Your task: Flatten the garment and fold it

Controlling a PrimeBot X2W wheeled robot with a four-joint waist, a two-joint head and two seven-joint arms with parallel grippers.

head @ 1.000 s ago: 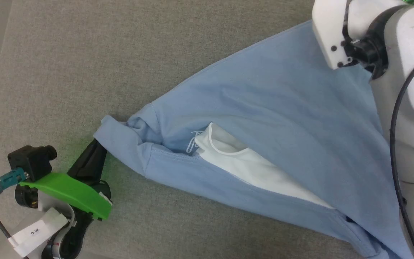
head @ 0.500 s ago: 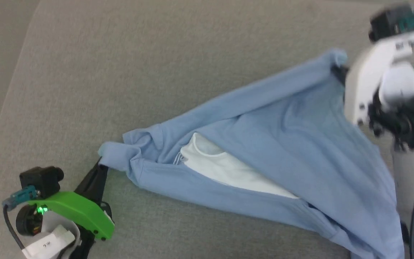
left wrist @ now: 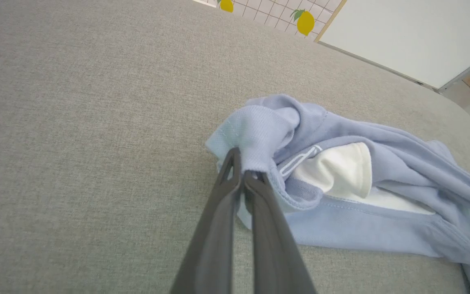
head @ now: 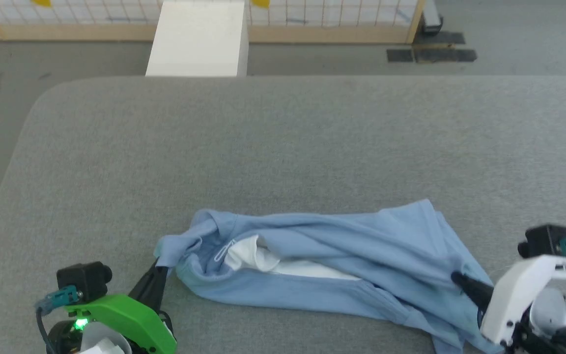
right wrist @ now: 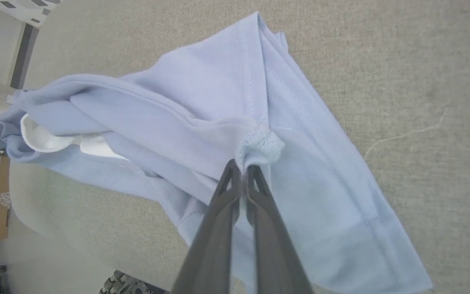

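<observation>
While left tool [left wrist: 239,163] and right tool [right wrist: 240,168] pinch garment [head: 361,248] on grey padding [head: 283,142], white box [head: 197,39] stands beyond.

garment [head: 361,255]: soft knit cloth, matt, with a fine pebbly grain showing where it bunches and stitched hems. neck lining [left wrist: 341,171]: white cloth, smoother. desk [head: 283,147]: covered in coarse grey woven fabric, matt. left pincer [left wrist: 241,163] and right pincer [right wrist: 241,167]: dark grey, matt, plastic-looking. green cover [head: 121,314] on the left wrist: smooth plastic, slight sheen. white shell [head: 514,295] on the right wrist: smooth plastic. far rail [head: 67,32]: bare pale wood.
</observation>
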